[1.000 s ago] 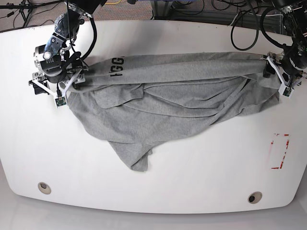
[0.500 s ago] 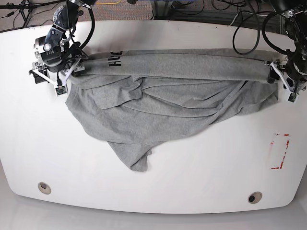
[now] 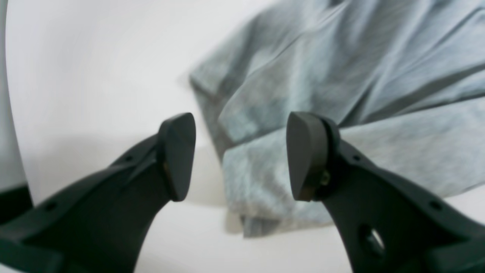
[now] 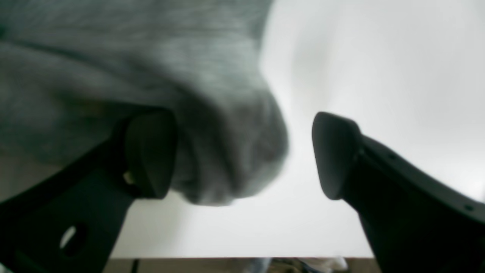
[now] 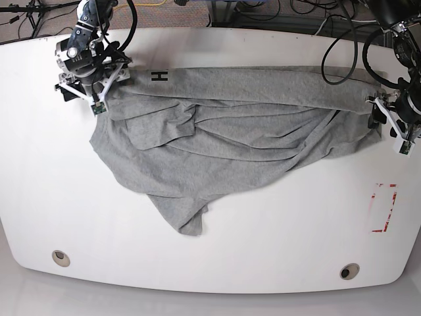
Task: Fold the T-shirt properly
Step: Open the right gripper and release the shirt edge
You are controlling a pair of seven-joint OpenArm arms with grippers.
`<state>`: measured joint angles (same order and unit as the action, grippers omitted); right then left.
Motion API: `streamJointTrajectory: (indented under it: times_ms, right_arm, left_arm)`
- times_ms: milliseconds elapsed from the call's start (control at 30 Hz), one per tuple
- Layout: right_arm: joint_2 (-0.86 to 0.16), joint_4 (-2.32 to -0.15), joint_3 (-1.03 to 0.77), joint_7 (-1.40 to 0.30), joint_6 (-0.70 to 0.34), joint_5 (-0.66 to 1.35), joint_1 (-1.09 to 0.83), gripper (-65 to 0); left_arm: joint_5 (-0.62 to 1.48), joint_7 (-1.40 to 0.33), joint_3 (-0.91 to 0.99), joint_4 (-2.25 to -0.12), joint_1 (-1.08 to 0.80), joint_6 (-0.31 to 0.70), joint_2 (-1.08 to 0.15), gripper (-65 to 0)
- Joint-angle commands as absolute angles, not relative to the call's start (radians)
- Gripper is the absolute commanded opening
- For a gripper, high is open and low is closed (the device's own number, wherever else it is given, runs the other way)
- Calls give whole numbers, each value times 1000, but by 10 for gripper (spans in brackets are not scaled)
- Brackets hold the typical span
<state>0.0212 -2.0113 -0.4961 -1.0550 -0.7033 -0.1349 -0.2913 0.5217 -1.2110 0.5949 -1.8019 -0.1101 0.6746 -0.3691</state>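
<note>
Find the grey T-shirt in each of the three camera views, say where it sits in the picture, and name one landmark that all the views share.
Base view: the T-shirt spreads across the middle of the table, crumpled, with a tail hanging toward the lower left.
Left wrist view: it fills the upper right, its corner lying behind the open claw.
Right wrist view: it fills the upper left, a bunched end between the open claw tips.
Shared landmark: the white table.

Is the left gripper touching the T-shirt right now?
Cannot tell. In the left wrist view the left gripper has open jaws with the T-shirt lying behind them; blur hides any contact.
</note>
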Motion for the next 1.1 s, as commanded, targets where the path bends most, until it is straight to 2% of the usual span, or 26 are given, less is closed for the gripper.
streamJointTrajectory:
  times_ms: [0,300,767,1067]
  right_arm:
    - [13,-2037,-499,-1046,-698,-87,-331,-117]
    - [10,-2037,-501,-1046,-698,70,-364,-117]
    - [-50,-2032,-538,-1043,-698,47,-280,-117]
    - [-56,-1997,-549,-1043,-698,39,-145,-117]
  left_arm:
    - [535,-1196,598,-1819,-99,674,-386,-290]
    - [495,-1194,558,-1813,-97,668,-354,-290]
    - [421,-1193,545,-1785,-97,674,-349,-290]
    - [421,-1193,547,-1787,-97,674,-349,-290]
